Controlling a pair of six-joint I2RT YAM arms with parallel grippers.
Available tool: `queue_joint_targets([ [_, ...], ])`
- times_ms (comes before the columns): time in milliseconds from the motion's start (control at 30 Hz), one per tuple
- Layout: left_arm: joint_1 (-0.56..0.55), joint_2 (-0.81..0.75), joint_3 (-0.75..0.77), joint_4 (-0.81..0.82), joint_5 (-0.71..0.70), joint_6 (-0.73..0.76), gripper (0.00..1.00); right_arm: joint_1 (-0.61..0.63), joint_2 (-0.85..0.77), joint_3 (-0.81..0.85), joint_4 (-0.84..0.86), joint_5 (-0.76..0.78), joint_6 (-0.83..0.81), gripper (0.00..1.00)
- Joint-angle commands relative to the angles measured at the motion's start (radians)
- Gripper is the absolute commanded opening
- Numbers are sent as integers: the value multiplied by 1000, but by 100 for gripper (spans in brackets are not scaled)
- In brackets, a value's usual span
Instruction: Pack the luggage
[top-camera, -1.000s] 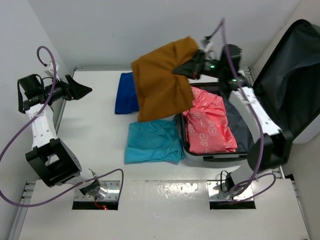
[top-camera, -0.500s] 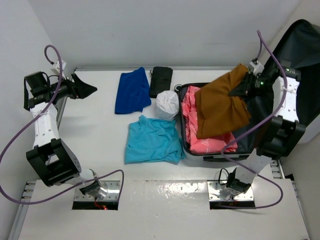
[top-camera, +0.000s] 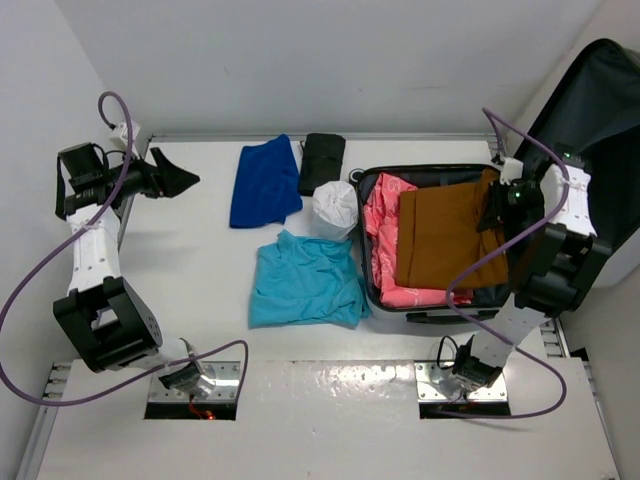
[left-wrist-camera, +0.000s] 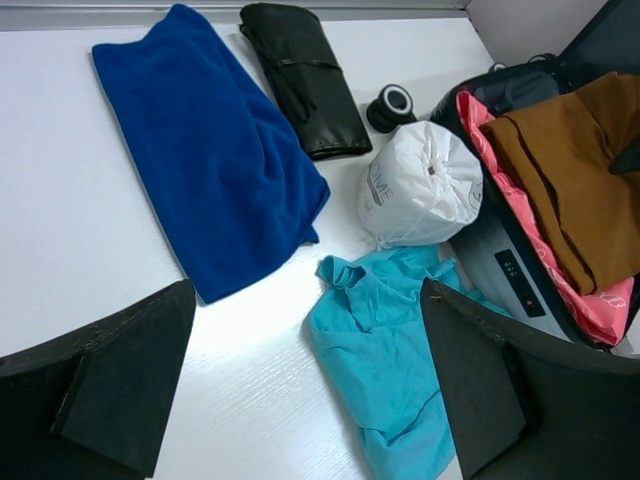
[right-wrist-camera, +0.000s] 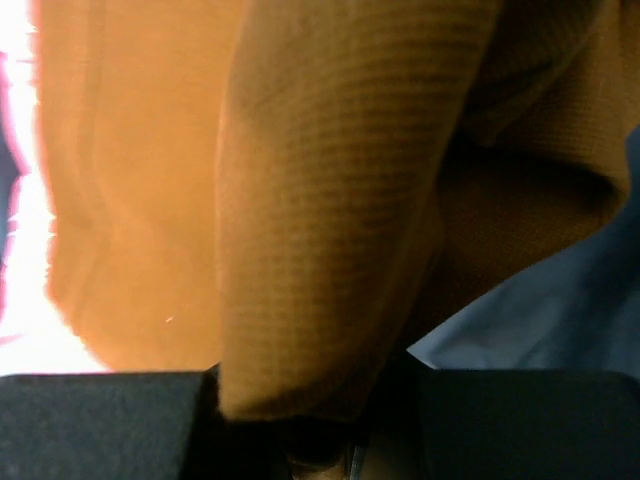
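The luggage lies open at the right, its dark lined lid standing up. Inside lie a pink packet and a brown cloth spread over it. My right gripper is low over the case's right side, shut on the brown cloth's edge; in the right wrist view the cloth fills the frame and a fold sits between my fingers. My left gripper is open and empty, high at the far left, and in its own view looks down on the table.
On the table left of the case lie a teal shirt, a dark blue cloth, a black rolled pouch, a white drawstring bag and a small black ring. Walls stand close on the left and at the back.
My right gripper carried the brown cloth from above the table's middle over to the case and lowered it flat onto the pink packet. My left gripper barely moved.
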Motion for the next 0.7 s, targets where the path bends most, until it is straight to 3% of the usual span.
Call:
queue_joint_targets([
  [0,-17,-1,-4,40,-12,4,100,30,-24,-10,40,228,-20,0],
  [167,-26,-1,-23,62,-33,4,100,93,-12,-10,208,383,-25,0],
  [467,-35,-1,-23,80,-75,4,100,135,91,41,347,617,-25,0],
  [667,-35,-1,-23,99,-97,-5,100,133,66,-65,542,754,-54,0],
])
